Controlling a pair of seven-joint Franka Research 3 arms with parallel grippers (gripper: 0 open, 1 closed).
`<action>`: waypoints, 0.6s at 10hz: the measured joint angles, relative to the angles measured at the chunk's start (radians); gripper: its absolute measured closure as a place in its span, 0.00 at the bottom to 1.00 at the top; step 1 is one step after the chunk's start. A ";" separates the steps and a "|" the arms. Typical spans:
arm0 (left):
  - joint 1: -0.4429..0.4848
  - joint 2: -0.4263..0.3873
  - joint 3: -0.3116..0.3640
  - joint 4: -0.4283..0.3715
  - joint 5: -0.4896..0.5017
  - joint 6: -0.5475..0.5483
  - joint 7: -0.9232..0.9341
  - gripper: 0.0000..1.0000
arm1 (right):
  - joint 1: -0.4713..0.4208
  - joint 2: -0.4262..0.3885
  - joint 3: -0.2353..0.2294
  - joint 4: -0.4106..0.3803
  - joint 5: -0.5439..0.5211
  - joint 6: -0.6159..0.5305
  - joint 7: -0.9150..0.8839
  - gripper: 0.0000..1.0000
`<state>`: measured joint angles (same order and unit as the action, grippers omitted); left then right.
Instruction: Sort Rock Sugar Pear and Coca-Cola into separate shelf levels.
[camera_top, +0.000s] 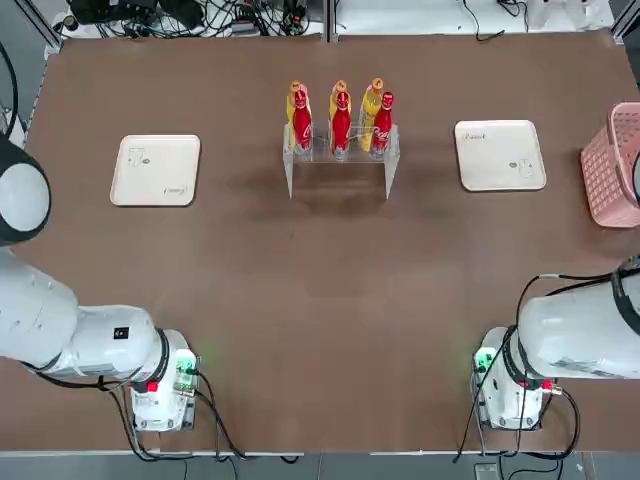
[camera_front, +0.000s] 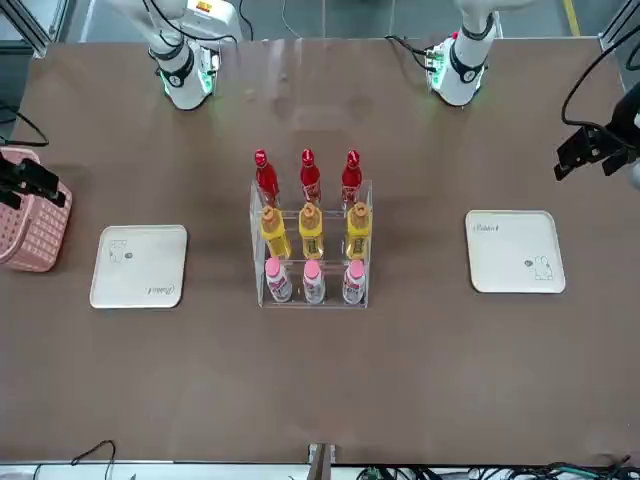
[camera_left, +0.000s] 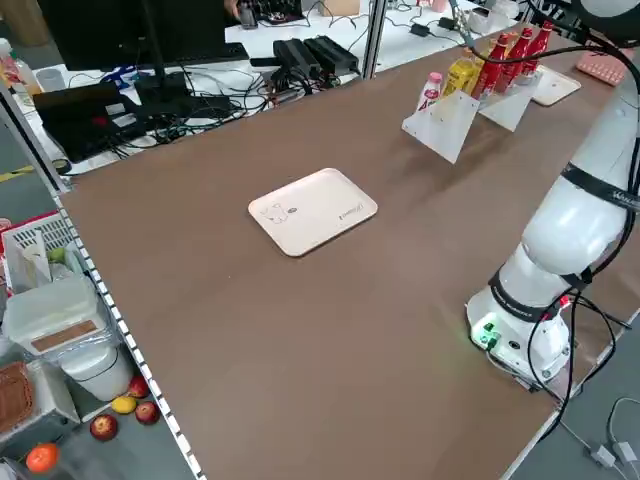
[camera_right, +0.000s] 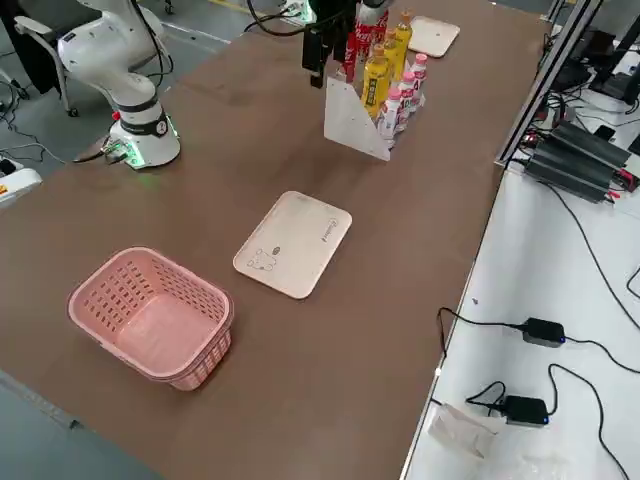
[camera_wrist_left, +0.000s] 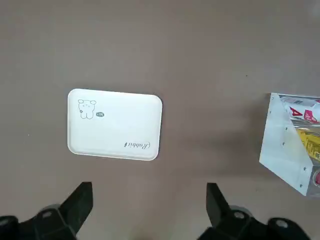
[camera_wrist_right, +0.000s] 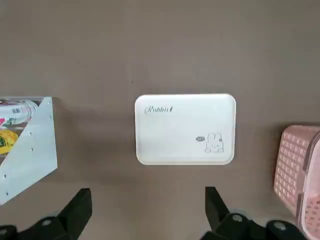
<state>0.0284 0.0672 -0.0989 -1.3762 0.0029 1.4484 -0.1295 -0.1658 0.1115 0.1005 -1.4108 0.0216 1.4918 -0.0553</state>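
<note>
The pink-capped bottles (camera_front: 313, 284) stand nearest the front camera, on the rack's (camera_front: 312, 305) lowest level. Behind them, the yellow bottles (camera_front: 311, 232) fill the middle level and the red bottles (camera_front: 310, 177) the level nearest the robot. The rack stands mid-width, towards the worktop's (camera_top: 320, 400) far edge, with a tray (camera_top: 156, 170) to its left and another (camera_top: 500, 155) to its right.

The left gripper (camera_wrist_left: 150, 185), near the worktop's left edge, and the right gripper (camera_wrist_right: 148, 190), near its right edge, have fingers spread, grasping nothing. Yellow and red already look separated; any correction wants a straight descent, a gentle pinch below the cap, and an upright lift clear of neighbours.
</note>
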 joint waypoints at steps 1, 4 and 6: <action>0.000 0.000 0.000 0.000 0.000 0.000 0.000 0.00 | 0.002 -0.001 -0.001 -0.001 -0.007 -0.010 0.017 0.00; -0.002 0.000 -0.002 0.000 0.000 0.000 0.000 0.00 | 0.011 -0.059 -0.005 -0.051 -0.012 -0.018 0.071 0.00; -0.001 0.000 -0.001 0.000 0.000 0.000 0.000 0.00 | 0.030 -0.082 -0.027 -0.070 -0.012 -0.013 0.080 0.00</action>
<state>0.0276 0.0672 -0.0999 -1.3762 0.0029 1.4484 -0.1295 -0.1358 0.0297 0.0736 -1.4806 0.0091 1.4791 0.0244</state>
